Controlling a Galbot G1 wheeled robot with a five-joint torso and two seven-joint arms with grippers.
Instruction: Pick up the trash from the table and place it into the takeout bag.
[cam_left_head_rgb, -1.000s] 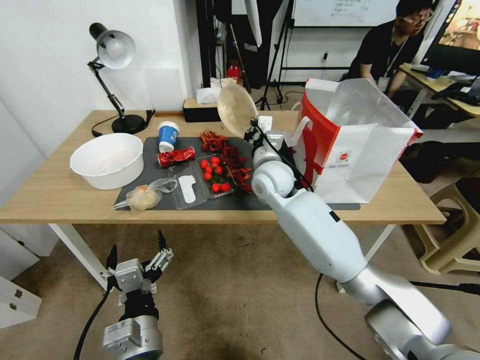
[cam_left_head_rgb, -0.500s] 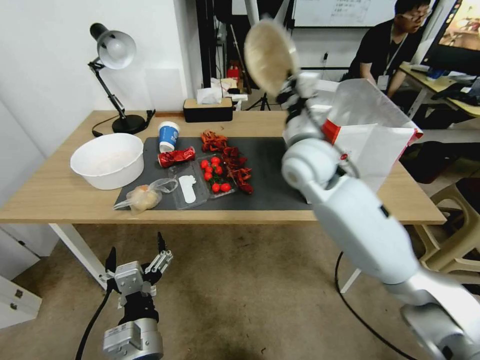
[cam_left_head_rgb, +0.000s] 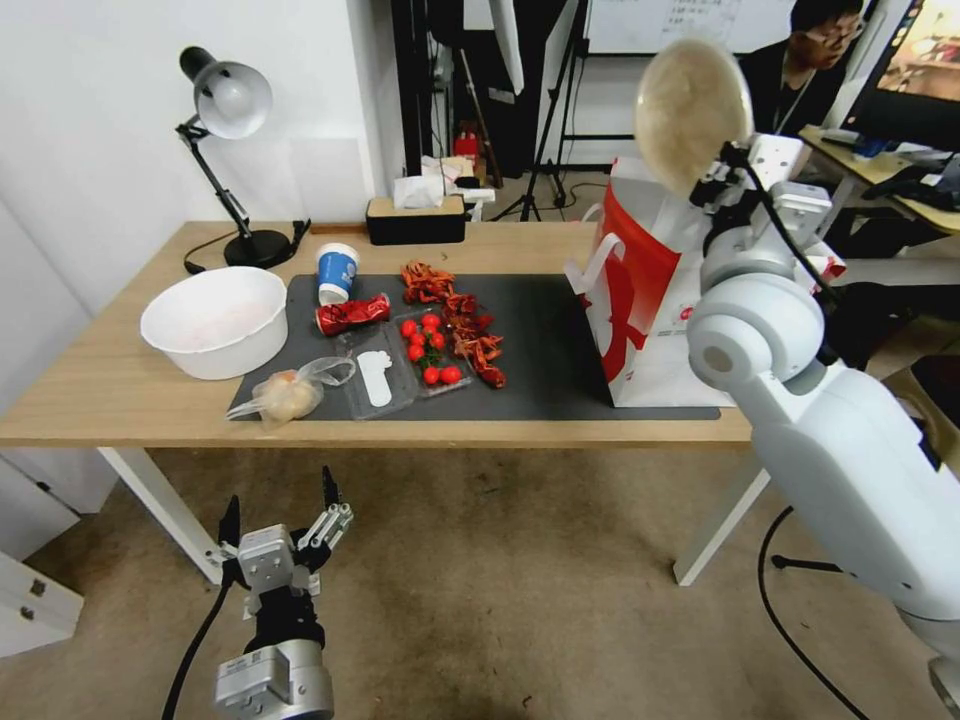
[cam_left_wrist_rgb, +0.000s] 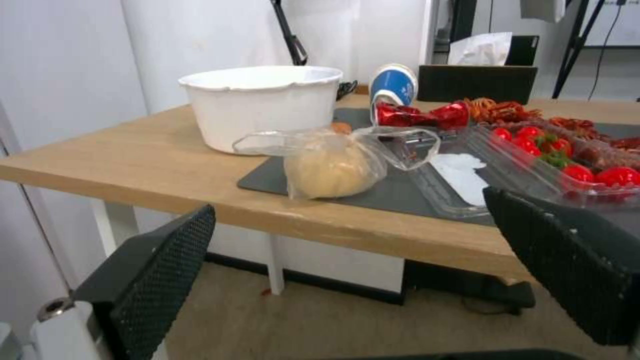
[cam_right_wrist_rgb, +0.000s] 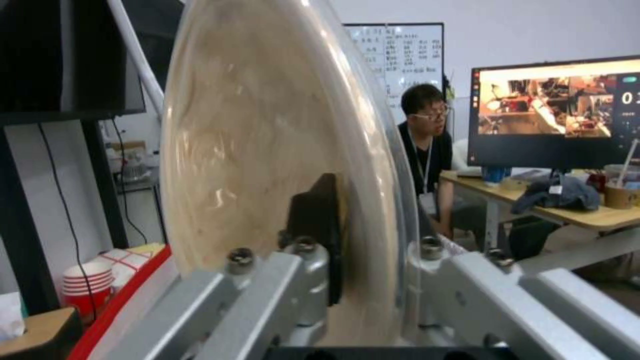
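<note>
Round beige bowl (cam_left_head_rgb: 692, 112), on edge, rim clamped in right claw (cam_left_head_rgb: 722, 172) above takeout bag (cam_left_head_rgb: 655, 300).

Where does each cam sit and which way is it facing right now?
Head: high, looking forward-down at the table; left hand just off the table's near edge, right hand raised above the takeout bag.
Left wrist: just above table height, facing the knotted bag; own open fingers frame it.
Right wrist: facing the gripped beige bowl.
Shared: head and left wrist both show the knotted bag.
</note>
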